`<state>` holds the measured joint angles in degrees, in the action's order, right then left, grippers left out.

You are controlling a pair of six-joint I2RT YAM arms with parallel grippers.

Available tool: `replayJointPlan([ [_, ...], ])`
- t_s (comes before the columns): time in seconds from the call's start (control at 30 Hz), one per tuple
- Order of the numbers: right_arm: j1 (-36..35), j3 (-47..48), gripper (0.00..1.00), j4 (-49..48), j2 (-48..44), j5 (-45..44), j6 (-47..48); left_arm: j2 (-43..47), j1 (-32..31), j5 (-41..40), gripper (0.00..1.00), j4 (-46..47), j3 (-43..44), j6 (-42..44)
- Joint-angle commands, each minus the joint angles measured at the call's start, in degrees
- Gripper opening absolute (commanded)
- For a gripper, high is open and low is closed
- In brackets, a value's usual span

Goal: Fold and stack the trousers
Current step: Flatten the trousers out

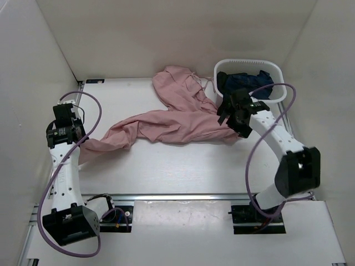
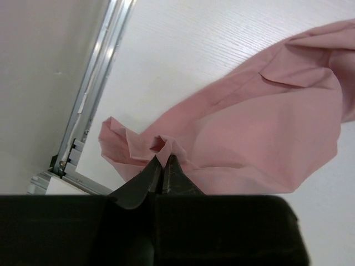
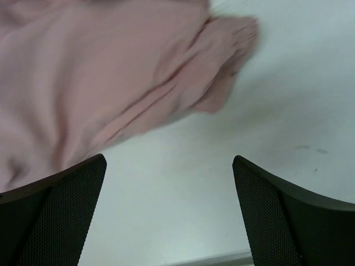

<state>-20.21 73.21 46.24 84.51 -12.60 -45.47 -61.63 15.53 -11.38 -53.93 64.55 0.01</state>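
Note:
The dusty-pink trousers (image 1: 172, 119) lie spread across the white table, one leg running left and the waist bunched at the back near the basket. My left gripper (image 1: 77, 145) is shut on the leg's end; in the left wrist view its black fingertips (image 2: 162, 162) pinch a fold of the pink fabric (image 2: 249, 133). My right gripper (image 1: 230, 119) is open and empty, hovering over the trousers' right edge; in the right wrist view (image 3: 169, 183) bare table lies between its wide-apart pads and the pink cloth (image 3: 111, 83) is above left.
A white basket (image 1: 277, 75) at the back right holds a dark navy-blue garment (image 1: 247, 83). White walls enclose the table on three sides. A metal rail (image 2: 91, 94) runs along the left table edge. Purple cables loop off both arms.

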Motion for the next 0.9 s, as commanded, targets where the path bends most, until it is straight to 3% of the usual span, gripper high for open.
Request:
replayJointPlan([
  [0.0, 1.2, -0.6, 0.99, -7.7, 7.0, -10.2, -4.5, 1.5, 0.2, -5.5, 0.14, 2.2, 2.2, 0.0],
  [0.1, 1.2, 4.9, 0.99, -8.9, 12.7, -15.4, -4.0, 3.4, 0.2, -8.5, 0.14, 3.6, 1.0, 0.0],
  [0.23, 1.2, 11.5, 0.99, -2.6, 22.7, -16.1, -4.8, 5.5, 0.2, -13.3, 0.14, 5.8, -1.3, 0.0],
  [0.33, 1.2, 10.0, 0.95, -2.5, 24.7, -15.5, -5.9, 6.0, 0.2, -16.4, 0.14, 7.8, -1.8, 0.0],
  [0.43, 1.2, 5.3, 0.44, -4.1, 23.9, -16.2, -8.2, 6.5, 0.2, -18.9, 0.14, 10.4, -1.8, 0.0],
  [0.5, 1.2, 4.7, 0.00, -2.7, 22.4, -17.9, -8.8, 6.5, 0.2, -19.5, 0.14, 12.0, -1.8, 0.0],
  [0.6, 1.2, 4.7, 0.00, 1.2, 17.1, -21.9, -7.4, 4.9, 3.0, -19.0, 0.14, 15.9, -1.2, 0.0],
  [0.73, 6.0, 0.9, 0.00, 5.0, 3.5, -28.3, -4.1, -2.1, 15.4, -9.5, 0.14, 18.9, 4.3, 0.0],
  [0.87, 14.1, -1.6, 0.00, 4.1, -10.9, -23.4, 4.0, -6.0, 20.7, -3.7, 0.14, 18.3, 8.4, 0.0],
])
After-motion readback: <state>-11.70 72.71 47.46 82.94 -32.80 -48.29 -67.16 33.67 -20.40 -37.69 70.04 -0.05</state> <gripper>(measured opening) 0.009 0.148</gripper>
